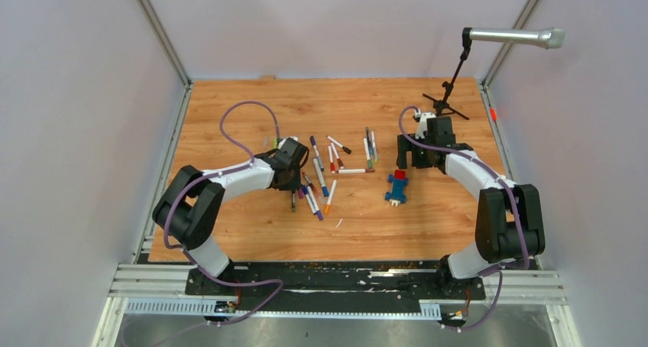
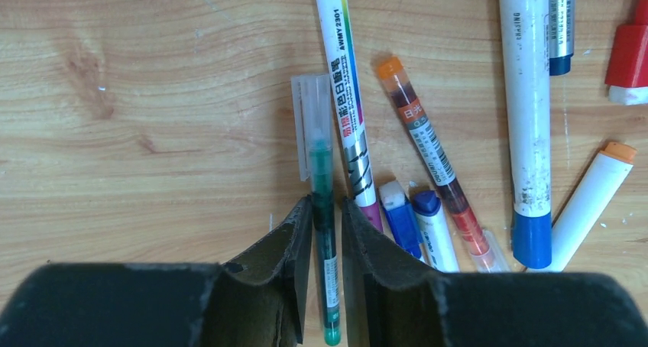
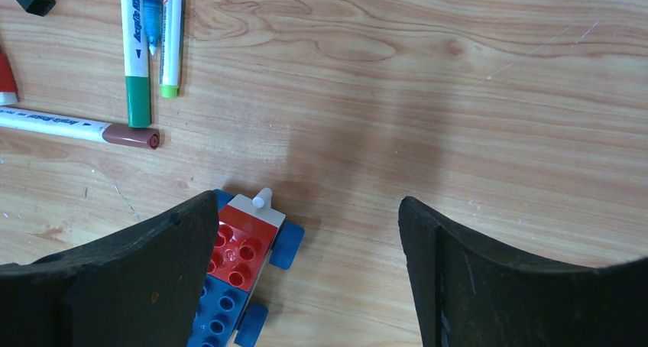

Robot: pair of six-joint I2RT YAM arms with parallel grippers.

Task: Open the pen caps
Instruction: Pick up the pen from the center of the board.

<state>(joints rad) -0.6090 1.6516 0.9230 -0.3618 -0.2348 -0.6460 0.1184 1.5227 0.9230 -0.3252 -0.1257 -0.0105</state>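
Note:
A thin green pen (image 2: 322, 171) with a clear cap (image 2: 312, 110) lies on the wooden table (image 2: 137, 133). My left gripper (image 2: 326, 203) has its jaws closed in on the pen's barrel, one on each side. From above, the left gripper (image 1: 291, 177) sits at the left edge of the scattered pens (image 1: 327, 171). Other pen caps show nearby: blue (image 2: 532, 238), orange (image 2: 617, 151), red (image 2: 628, 53), purple (image 2: 370, 213), and brown (image 3: 131, 137) and green (image 3: 138, 102) in the right wrist view. My right gripper (image 3: 306, 209) stands open and holds nothing.
A blue-and-red block toy (image 3: 237, 248) lies under the right gripper's left finger, and sits right of the pens (image 1: 396, 186). A microphone stand (image 1: 451, 95) stands at the back right. Grey walls close in the table on three sides.

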